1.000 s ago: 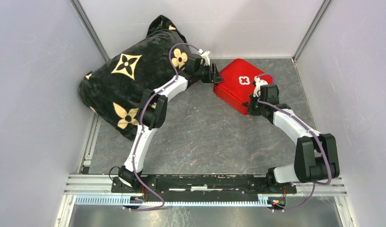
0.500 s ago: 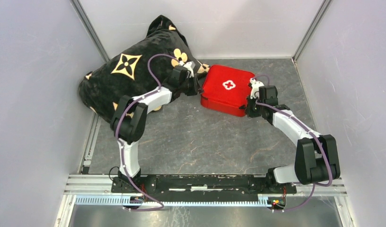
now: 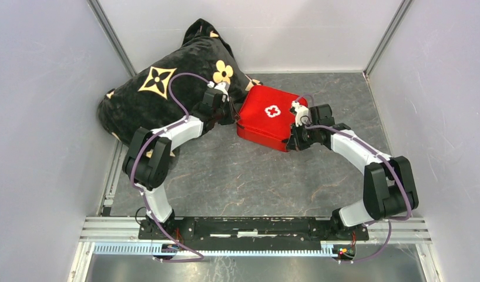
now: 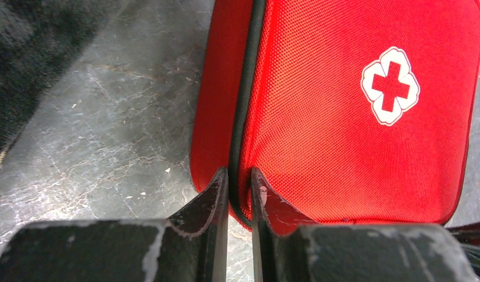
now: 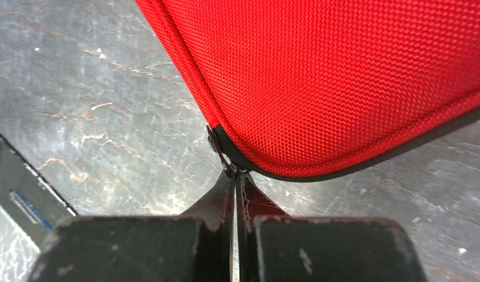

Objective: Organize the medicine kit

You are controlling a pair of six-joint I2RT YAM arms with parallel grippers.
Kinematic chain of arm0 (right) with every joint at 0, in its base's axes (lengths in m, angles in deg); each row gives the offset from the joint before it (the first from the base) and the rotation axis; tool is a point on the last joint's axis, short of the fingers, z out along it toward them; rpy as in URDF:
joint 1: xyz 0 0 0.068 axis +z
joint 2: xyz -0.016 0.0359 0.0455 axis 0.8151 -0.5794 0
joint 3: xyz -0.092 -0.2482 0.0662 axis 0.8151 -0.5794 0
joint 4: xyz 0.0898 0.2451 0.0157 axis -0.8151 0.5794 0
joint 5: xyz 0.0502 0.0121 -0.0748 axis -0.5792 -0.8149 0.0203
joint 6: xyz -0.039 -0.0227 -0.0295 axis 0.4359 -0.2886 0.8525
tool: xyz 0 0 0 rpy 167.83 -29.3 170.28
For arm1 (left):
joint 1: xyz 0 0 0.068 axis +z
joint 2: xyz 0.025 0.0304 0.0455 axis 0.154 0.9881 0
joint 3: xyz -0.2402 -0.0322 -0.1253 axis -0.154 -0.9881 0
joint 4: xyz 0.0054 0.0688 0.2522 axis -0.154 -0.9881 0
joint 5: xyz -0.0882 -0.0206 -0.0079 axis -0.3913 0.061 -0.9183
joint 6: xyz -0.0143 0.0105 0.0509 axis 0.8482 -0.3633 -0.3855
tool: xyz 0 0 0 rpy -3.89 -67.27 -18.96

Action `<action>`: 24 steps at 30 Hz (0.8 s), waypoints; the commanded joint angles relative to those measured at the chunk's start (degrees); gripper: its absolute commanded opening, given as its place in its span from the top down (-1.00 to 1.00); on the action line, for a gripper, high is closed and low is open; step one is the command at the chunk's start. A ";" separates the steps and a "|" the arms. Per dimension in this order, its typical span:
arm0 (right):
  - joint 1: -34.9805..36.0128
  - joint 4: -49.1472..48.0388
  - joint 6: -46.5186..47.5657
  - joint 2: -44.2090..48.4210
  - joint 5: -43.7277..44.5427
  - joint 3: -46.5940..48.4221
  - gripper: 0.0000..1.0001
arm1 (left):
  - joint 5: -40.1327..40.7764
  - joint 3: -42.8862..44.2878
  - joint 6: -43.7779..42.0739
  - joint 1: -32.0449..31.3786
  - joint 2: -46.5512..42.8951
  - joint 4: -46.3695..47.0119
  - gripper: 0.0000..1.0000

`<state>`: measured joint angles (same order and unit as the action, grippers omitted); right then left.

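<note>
One red med kit [image 3: 268,117], white cross [image 3: 273,110], closed.

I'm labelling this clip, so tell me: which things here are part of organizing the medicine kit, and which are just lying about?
In the job: medicine kit; left gripper pinching its zip seam; right gripper pinching the zipper pull.
Lying about: black pillow with gold flowers, far left.

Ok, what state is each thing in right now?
Medicine kit: lid closed, lying flat, cross up.
Left gripper: shut on the kit's edge seam at a corner.
Right gripper: shut on the zip pull.
Pillow: slumped in the far left corner, not gripped.
</note>
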<state>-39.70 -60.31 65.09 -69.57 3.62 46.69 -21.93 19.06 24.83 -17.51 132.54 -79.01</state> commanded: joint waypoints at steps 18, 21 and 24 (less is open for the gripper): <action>2.47 -3.36 -5.66 9.97 20.20 0.27 0.43 | 8.32 0.01 -0.17 -2.85 -11.87 -6.35 -0.29; 2.29 -3.04 -5.90 13.91 24.85 0.01 0.25 | 12.47 0.87 -1.29 -2.78 -15.66 -8.57 -0.47; 2.22 -3.78 -6.95 17.38 29.68 -0.81 -0.05 | 15.71 0.92 -2.69 -2.73 -19.32 -10.15 -0.60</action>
<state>-37.23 -61.16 59.45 -56.90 23.03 46.85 -13.10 18.06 24.78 -20.57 119.06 -86.85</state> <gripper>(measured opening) 0.433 0.767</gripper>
